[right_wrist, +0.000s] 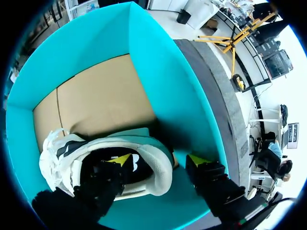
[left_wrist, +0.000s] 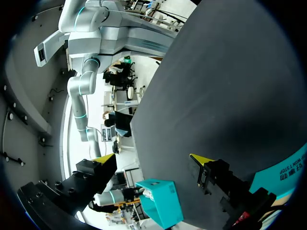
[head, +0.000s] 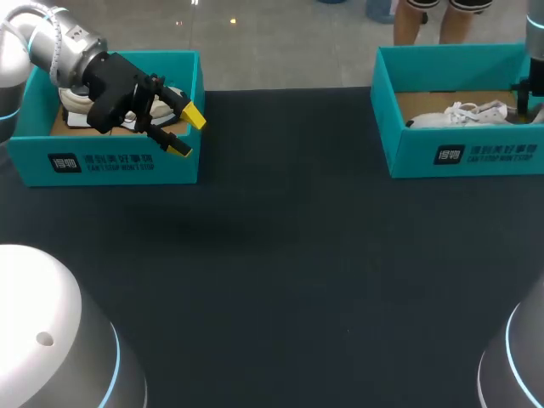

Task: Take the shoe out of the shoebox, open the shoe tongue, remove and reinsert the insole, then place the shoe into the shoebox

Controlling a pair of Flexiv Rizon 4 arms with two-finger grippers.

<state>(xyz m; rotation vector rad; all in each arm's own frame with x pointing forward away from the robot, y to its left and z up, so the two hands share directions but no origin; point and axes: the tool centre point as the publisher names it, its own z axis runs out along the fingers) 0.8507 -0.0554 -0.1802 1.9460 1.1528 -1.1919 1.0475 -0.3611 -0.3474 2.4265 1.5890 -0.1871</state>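
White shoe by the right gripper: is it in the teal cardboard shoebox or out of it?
In. The white shoe lies on the brown floor of the teal cardboard shoebox, walls rising around it.

Head cam above-rear, facing down, R wrist close in shared shoebox (right_wrist: 163,81)

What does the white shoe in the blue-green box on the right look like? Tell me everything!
The white sneaker has a puffy collar, a dark inside and white laces. It rests on the brown cardboard floor of the teal shoebox, heel end near one wall. The right end effector straddles its heel collar: one yellow-tipped finger inside the opening, the other outside, apart from it.
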